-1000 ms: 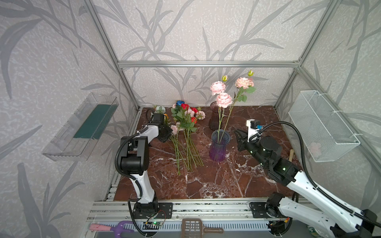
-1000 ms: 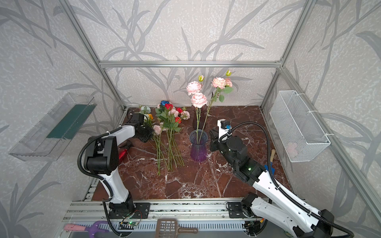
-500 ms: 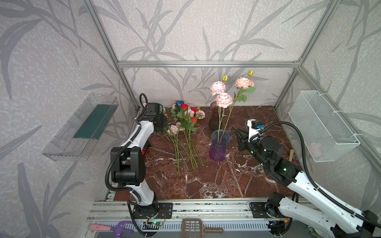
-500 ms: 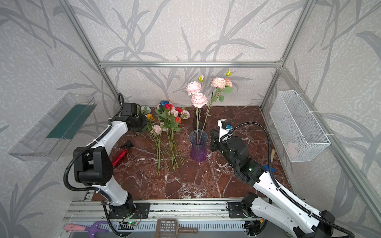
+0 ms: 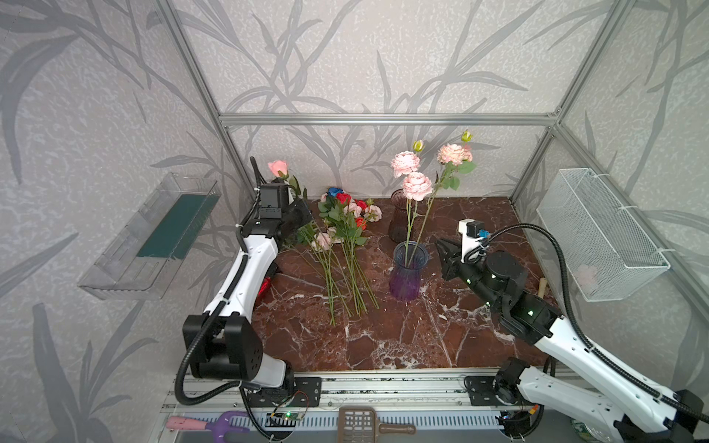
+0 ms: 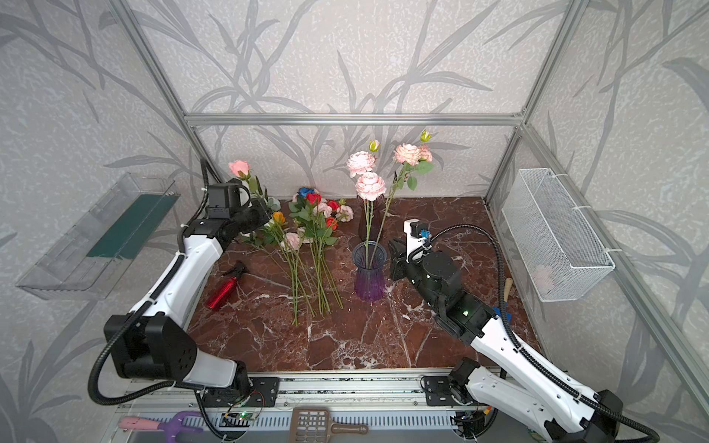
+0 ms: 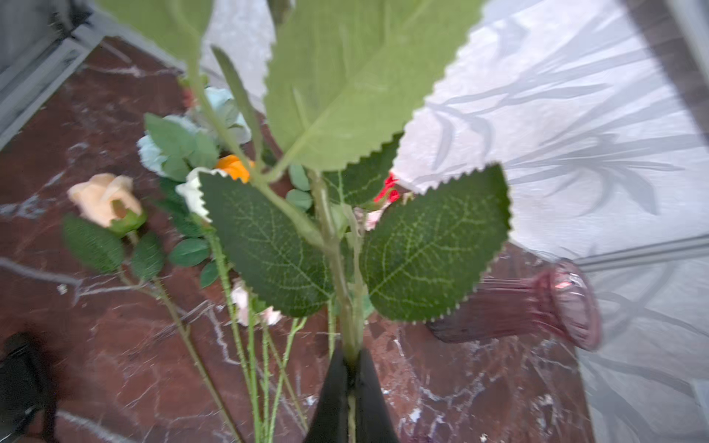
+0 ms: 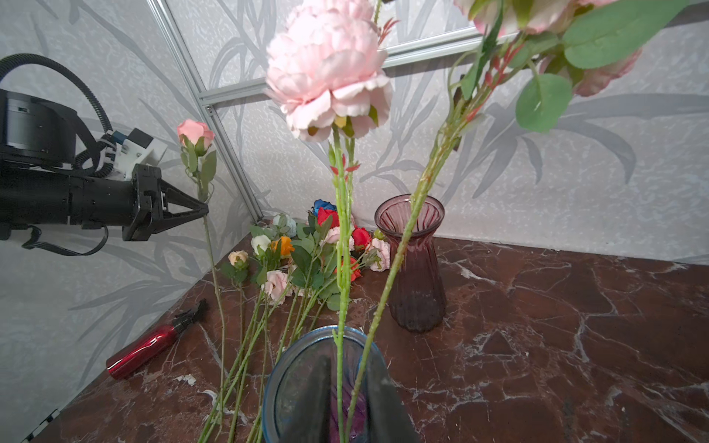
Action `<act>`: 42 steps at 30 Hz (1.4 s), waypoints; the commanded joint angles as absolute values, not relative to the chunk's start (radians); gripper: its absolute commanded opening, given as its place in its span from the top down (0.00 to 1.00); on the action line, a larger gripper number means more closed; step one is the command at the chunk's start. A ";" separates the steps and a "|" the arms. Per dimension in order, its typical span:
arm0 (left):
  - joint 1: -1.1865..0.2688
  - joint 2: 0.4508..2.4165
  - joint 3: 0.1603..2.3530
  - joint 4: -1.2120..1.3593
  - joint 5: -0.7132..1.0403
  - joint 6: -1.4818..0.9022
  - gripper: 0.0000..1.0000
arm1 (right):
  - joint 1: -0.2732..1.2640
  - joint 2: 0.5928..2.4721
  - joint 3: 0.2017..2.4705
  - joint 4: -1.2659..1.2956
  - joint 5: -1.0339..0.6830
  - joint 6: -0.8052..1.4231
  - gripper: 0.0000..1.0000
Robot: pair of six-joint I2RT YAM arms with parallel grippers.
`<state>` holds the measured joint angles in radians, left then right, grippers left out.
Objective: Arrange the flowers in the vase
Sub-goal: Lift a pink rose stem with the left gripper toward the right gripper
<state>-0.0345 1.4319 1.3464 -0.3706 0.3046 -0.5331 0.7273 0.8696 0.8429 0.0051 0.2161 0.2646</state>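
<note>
spray bottle point(image 5: 265, 286) mostly hidden, near leaves point(image 7: 345, 76) blurred

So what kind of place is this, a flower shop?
Probably not: it looks like a robot practice booth. A left arm and a right arm sit on a rail, a metal frame holds wallpapered panels around a marble-look table, and flowers lie beside a purple vase.

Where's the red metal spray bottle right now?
In a top view the red metal spray bottle lies on its side at the left of the dark marble table, between the left arm and the loose flower stems.
</note>
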 commanded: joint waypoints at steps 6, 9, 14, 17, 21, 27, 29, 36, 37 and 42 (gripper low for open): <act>-0.143 1.195 1.166 0.042 0.610 -0.505 0.99 | 0.744 0.925 0.974 -0.006 0.003 0.256 0.74; -0.212 1.123 1.128 0.112 0.661 -0.473 0.98 | 0.794 0.969 1.029 -0.004 -0.001 0.226 0.71; -0.310 1.090 1.122 0.149 0.754 -0.462 0.99 | 0.877 1.068 1.131 -0.008 -0.010 0.180 0.66; -0.322 1.074 1.126 0.138 0.768 -0.449 0.99 | 0.891 1.126 1.178 -0.015 -0.028 0.183 0.65; -0.327 1.066 1.115 0.184 0.798 -0.486 1.00 | 0.900 1.211 1.248 -0.049 -0.063 0.189 0.64; -0.328 1.083 1.115 0.208 0.830 -0.514 1.00 | 0.906 1.298 1.325 -0.068 -0.091 0.195 0.64; -0.328 1.084 1.114 0.208 0.830 -0.515 1.00 | 0.906 1.318 1.345 -0.072 -0.101 0.195 0.64; -0.330 1.096 1.108 0.236 0.849 -0.542 1.00 | 0.907 1.372 1.402 -0.082 -0.120 0.191 0.77; -0.330 1.097 1.108 0.241 0.850 -0.545 1.00 | 0.907 1.377 1.410 -0.083 -0.122 0.190 0.81; -0.330 1.095 1.105 0.236 0.848 -0.534 0.94 | 0.907 1.384 1.421 -0.070 -0.127 0.183 0.99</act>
<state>-0.3264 1.1000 1.1149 0.1963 0.8207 -0.5323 0.9016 1.3785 1.3849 -0.0875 -0.1143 0.1890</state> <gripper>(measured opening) 0.058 0.045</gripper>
